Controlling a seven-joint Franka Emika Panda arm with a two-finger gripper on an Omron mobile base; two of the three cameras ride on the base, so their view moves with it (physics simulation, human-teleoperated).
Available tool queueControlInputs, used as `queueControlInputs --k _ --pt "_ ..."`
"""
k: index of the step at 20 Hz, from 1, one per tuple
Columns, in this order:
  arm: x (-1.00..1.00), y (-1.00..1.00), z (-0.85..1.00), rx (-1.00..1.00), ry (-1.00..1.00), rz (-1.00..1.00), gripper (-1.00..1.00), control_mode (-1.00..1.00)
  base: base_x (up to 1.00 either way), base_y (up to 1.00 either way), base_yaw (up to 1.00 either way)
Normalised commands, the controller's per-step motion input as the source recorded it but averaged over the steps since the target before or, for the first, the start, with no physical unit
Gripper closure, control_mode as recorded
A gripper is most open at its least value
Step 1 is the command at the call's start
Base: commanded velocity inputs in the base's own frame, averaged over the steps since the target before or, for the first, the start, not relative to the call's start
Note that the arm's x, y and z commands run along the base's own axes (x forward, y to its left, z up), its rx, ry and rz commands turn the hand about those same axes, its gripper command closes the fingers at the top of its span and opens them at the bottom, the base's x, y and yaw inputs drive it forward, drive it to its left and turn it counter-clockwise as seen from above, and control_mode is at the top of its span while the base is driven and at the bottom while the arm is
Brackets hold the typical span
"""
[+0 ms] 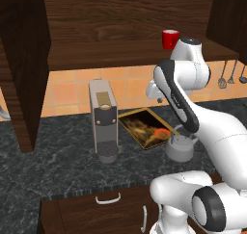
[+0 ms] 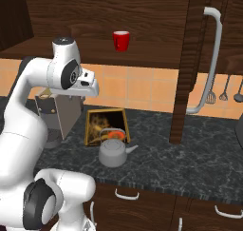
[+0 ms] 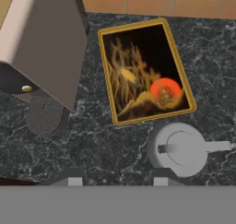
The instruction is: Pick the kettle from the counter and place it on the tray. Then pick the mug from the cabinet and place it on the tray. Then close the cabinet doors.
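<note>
The kettle [image 3: 180, 148] sits on the desk [image 3: 92, 144] at the tray's [image 3: 177, 66] six o'clock, unlifted; end effector [image 3: 114, 177] hovers above, fingers apart, empty; mug [image 2: 121, 40] shelved.

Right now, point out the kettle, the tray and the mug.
kettle [image 3: 180, 149]: hand view, on its lid.
tray [image 3: 143, 71]: hand view, on its dark pictured surface.
mug [image 2: 121, 40]: right base view, on its red side wall.
</note>
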Motion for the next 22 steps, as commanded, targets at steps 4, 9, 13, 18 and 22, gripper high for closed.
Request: queueControlInputs --k 4,9,13,18,22 --pt "-0.08 -0.03 0.00 0.00 -0.05 -0.01 -1.00 -1.00 0.00 0.00 0.00" --pt "-0.21 -0.21 -0.09 0.01 -0.01 -0.18 -1.00 -1.00 0.00 0.00 0.00" --pt "-0.25 -0.28 -0.17 0.02 0.00 -0.21 -1.00 -1.00 0.00 0.00 0.00" --pt "-0.18 -0.26 -0.15 0.02 0.00 -0.20 -1.00 -1.00 0.00 0.00 0.00" --pt "-0.09 -0.28 -0.10 0.03 0.00 -0.17 -1.00 -1.00 0.00 0.00 0.00"
